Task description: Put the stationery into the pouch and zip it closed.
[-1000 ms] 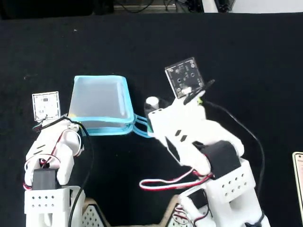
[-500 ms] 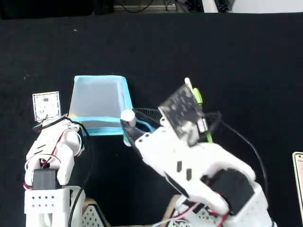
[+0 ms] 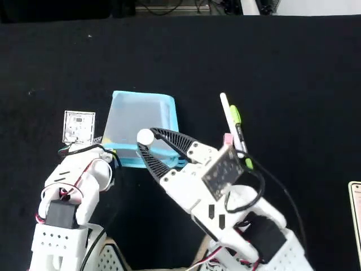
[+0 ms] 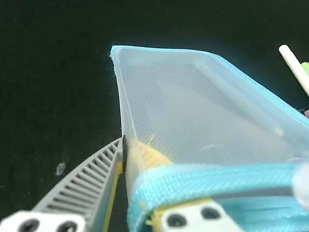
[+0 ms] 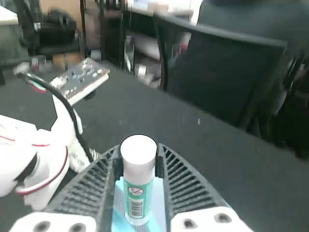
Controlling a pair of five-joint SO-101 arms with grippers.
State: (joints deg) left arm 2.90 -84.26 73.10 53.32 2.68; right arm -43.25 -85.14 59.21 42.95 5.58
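Note:
A translucent pouch (image 3: 140, 121) with blue trim lies on the black table, its zip edge toward the arms. My left gripper (image 3: 110, 153) is shut on the pouch's near left corner; in the left wrist view the pouch (image 4: 193, 116) fills the gap between the jaws of this gripper (image 4: 128, 164), with something yellow (image 4: 150, 153) inside. My right gripper (image 3: 145, 141) hovers over the pouch's near edge, shut on a white-capped glue stick (image 3: 145, 136), seen upright (image 5: 137, 179) in this gripper (image 5: 138, 154). A white pen (image 3: 227, 110) and a green marker (image 3: 238, 132) lie right of the pouch.
A small pink item (image 3: 227, 139) lies by the pens. A card's edge (image 3: 355, 197) shows at the table's right side. The far third of the table is bare black cloth. Chairs and shelves stand in the room behind.
My right arm swung left and rose, carrying the glue stick over the pouch's near edge and uncovering the pens. The left arm and the pouch shifted right.

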